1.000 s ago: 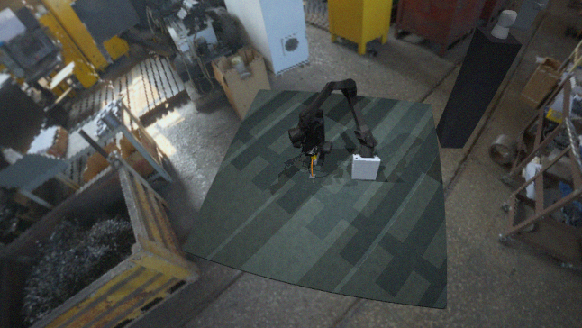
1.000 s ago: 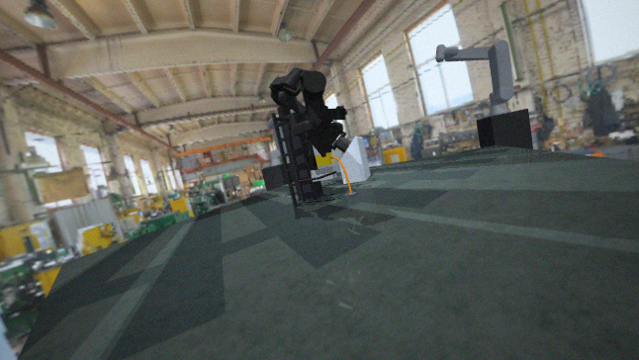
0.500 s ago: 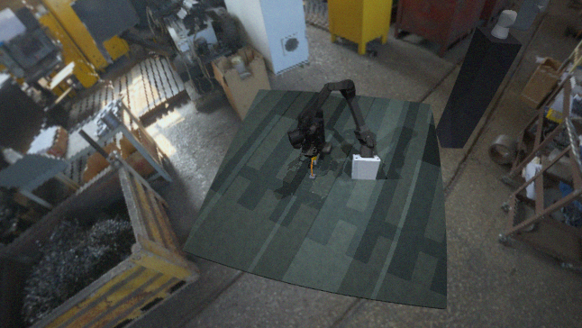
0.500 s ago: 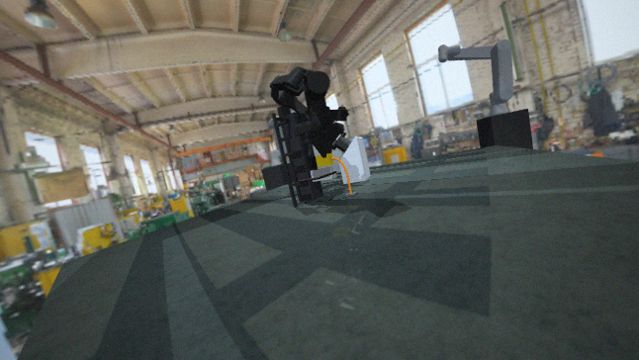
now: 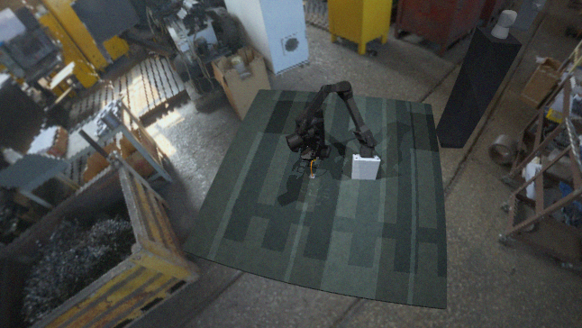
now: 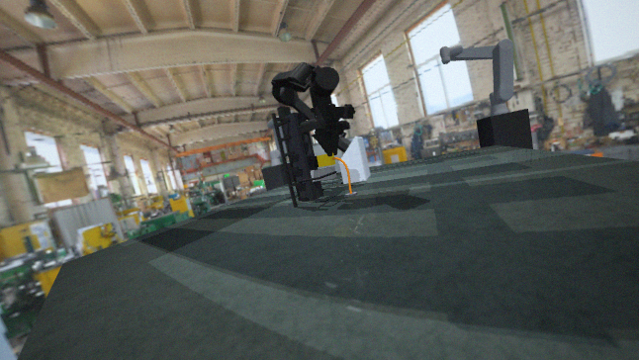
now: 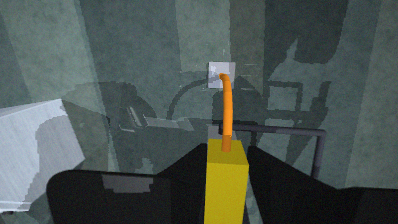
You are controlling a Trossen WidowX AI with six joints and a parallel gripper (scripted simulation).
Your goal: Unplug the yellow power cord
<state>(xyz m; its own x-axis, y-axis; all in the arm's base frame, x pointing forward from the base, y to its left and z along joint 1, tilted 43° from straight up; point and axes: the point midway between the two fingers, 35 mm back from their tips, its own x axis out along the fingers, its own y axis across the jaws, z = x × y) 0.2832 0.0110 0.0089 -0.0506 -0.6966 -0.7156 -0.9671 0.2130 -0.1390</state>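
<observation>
The claw (image 7: 226, 187) grips the yellow plug (image 7: 226, 177) between its two black fingers, held above the green mat (image 5: 324, 234) near its far edge. The orange cord (image 7: 227, 110) curves from the plug down to a small grey block (image 7: 221, 75) on the mat. A white box (image 5: 365, 167) stands nearby.

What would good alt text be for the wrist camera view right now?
The gripper is shut on a yellow plug, seen from just behind its dark fingers. An orange cord curves from the plug to a small grey block on the green patterned mat.
</observation>
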